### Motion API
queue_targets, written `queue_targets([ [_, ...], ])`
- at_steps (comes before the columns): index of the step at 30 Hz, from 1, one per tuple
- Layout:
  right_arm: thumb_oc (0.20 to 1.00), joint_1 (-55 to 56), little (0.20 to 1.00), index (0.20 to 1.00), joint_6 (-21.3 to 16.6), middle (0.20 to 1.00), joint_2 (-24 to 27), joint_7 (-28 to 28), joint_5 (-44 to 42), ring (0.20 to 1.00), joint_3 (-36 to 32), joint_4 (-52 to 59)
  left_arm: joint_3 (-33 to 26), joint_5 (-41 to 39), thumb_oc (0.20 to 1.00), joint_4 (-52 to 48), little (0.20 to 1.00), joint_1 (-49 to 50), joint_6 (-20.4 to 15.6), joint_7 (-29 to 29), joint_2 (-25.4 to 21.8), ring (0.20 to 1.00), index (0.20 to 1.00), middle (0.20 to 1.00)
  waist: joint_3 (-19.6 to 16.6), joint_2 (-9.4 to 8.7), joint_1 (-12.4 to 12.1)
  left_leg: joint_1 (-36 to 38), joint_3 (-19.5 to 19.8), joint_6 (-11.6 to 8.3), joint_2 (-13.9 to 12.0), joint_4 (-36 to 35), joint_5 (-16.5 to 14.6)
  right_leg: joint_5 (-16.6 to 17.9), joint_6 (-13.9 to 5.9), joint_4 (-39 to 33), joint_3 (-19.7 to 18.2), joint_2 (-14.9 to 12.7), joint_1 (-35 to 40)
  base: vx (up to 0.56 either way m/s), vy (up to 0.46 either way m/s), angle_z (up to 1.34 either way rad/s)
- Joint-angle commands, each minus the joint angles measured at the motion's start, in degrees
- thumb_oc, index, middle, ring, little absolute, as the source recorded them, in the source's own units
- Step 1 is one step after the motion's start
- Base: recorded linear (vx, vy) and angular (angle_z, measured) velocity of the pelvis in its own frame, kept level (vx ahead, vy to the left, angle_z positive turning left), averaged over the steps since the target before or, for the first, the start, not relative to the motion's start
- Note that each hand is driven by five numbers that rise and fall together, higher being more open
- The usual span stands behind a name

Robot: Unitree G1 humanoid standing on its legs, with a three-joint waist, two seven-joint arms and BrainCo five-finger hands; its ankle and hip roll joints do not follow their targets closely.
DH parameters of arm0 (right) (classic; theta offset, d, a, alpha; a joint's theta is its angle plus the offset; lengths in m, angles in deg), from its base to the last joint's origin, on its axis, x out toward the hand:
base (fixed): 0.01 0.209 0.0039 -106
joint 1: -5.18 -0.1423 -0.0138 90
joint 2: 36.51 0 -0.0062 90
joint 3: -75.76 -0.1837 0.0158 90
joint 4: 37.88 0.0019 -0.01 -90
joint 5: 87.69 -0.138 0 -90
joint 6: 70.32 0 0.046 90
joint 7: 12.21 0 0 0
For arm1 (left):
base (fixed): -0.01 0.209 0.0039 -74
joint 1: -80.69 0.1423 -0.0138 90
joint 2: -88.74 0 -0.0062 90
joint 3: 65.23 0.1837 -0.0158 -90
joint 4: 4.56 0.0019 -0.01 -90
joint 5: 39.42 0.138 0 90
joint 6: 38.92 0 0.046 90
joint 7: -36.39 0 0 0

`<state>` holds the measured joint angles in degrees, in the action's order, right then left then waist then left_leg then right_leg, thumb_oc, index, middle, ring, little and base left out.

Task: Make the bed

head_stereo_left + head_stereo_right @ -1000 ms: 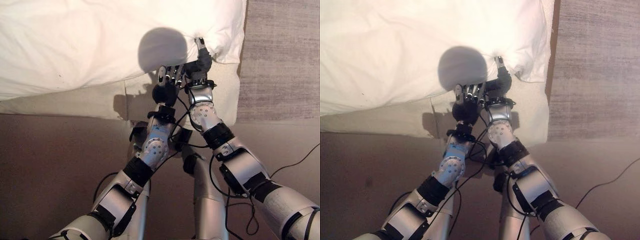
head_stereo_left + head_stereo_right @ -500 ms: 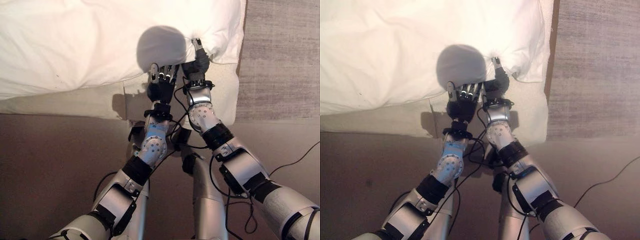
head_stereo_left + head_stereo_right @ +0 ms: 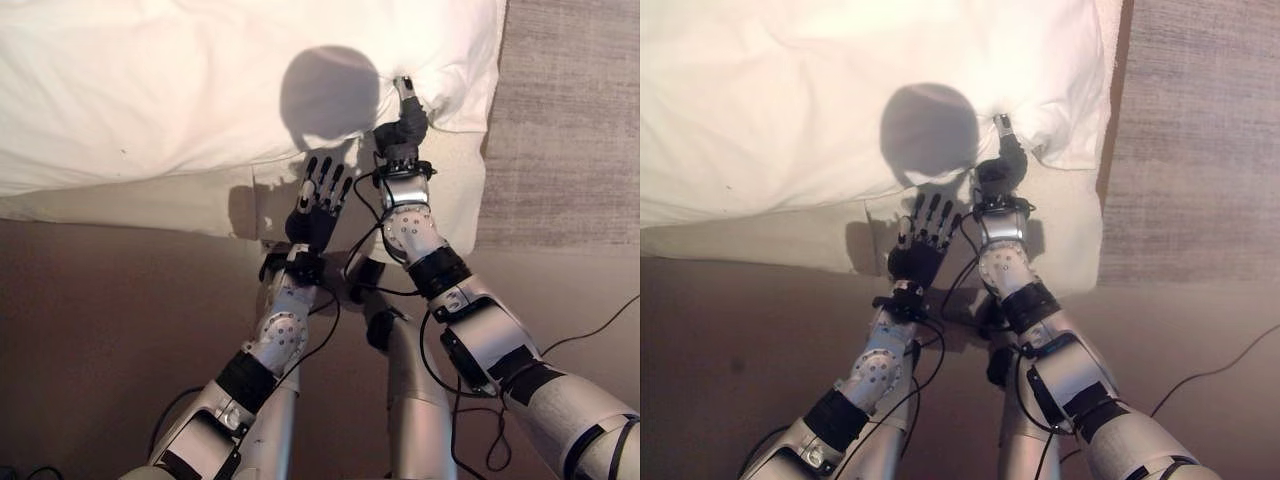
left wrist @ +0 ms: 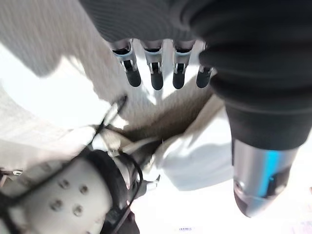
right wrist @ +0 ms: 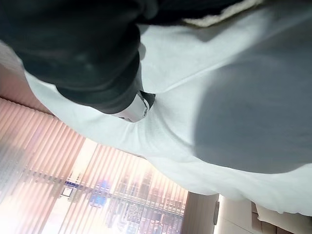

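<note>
Bed's barely started: the white duvet (image 3: 200, 90) lies rumpled across the mattress (image 3: 180, 205), right hand (image 3: 402, 128) pinching it near the corner, left hand (image 3: 320, 195) spread open beside the edge.
</note>
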<state>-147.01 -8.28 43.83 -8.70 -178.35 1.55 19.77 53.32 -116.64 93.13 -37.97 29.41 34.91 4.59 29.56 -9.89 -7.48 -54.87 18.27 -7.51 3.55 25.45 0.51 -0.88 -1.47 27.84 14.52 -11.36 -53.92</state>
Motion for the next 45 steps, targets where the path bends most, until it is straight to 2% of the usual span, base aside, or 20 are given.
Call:
queue_targets([
  [1,0.2,-1.4,0.2,0.2,-1.3,0.2,1.1,2.6,3.0,0.2,-3.0,3.9,2.6,3.5,1.0,-8.5,1.0,0.0,0.3,-2.7,-0.4,1.0,1.0,1.0,0.2,-1.43,-2.3,0.9,-0.2,4.83,3.2,0.0,-3.7,1.1,-9.28,-1.8,-0.8,-3.7,0.5,0.0,0.0,0.0],
  [7,0.2,-1.1,0.2,0.2,-1.2,0.2,0.7,2.3,3.3,0.2,-3.0,4.0,1.6,3.9,1.0,-9.3,1.0,-1.4,-0.9,-2.2,-0.2,1.0,1.0,1.0,0.2,-1.38,-2.3,0.7,-0.2,4.8,3.4,0.5,-3.8,1.0,-9.19,-1.7,-0.9,-3.7,0.5,0.0,0.002,0.01],
  [13,0.2,-0.8,0.2,0.2,-0.9,0.2,-0.3,2.0,4.0,0.2,-2.4,4.1,-1.1,3.9,1.0,-8.6,1.0,-5.1,-3.4,-0.6,0.8,1.0,1.0,1.0,0.2,-2.35,-1.6,1.0,-0.6,4.69,3.1,0.5,-3.9,1.1,-9.15,-1.7,-1.4,-3.7,0.5,0.0,0.0,0.0],
  [29,0.2,-1.7,0.2,0.2,0.3,0.2,-1.1,1.4,4.9,0.2,-1.5,2.8,-4.2,4.0,1.0,-4.4,1.0,-11.3,-5.8,2.4,3.2,1.0,1.0,1.0,0.2,-3.19,0.2,1.3,-1.4,4.35,2.4,-0.2,-3.5,1.5,-9.25,-2.3,-1.9,-3.3,0.6,0.0,0.0,0.0],
  [33,0.2,-2.2,0.2,0.2,0.6,0.2,-1.6,1.4,4.8,0.2,-1.3,2.5,-3.7,2.9,1.0,-2.9,1.0,-11.5,-5.6,2.5,3.7,1.0,1.0,1.0,0.2,-3.5,0.6,1.5,-1.4,4.38,2.3,-0.2,-3.5,1.5,-9.28,-2.3,-1.9,-3.2,0.6,-0.02,0.009,0.0],
  [34,0.2,-2.6,0.2,0.2,0.6,0.2,-1.6,1.4,4.7,0.2,-1.4,2.4,-3.5,2.6,1.0,-2.6,1.0,-11.5,-5.4,2.4,3.7,1.0,1.0,1.0,0.2,-3.59,0.7,0.1,-1.4,4.31,2.6,-0.4,-1.7,3.3,-8.78,-3.1,-1.5,-3.5,-0.4,0.0,0.0,0.0],
  [35,0.2,-2.6,0.2,0.2,0.6,0.2,-1.8,1.3,4.7,0.2,-1.3,2.3,-3.4,2.2,1.0,-2.2,1.0,-11.2,-5.1,2.3,3.9,1.0,1.0,1.0,0.2,-3.58,0.7,1.4,-1.4,4.42,2.2,-0.3,-3.6,1.5,-9.32,-2.3,-1.8,-3.3,0.6,0.0,0.004,-0.05],
  [45,0.2,-3.1,0.2,0.2,0.3,0.2,-2.8,1.1,4.2,0.2,-1.1,2.0,-0.9,-1.5,1.0,1.7,1.0,-8.4,-2.9,1.0,5.3,1.0,1.0,1.0,0.2,-4.34,1.0,1.3,-1.2,4.76,2.3,0.7,-4.0,1.4,-9.35,-1.7,-2.0,-3.1,0.3,0.01,-0.003,0.0],
])
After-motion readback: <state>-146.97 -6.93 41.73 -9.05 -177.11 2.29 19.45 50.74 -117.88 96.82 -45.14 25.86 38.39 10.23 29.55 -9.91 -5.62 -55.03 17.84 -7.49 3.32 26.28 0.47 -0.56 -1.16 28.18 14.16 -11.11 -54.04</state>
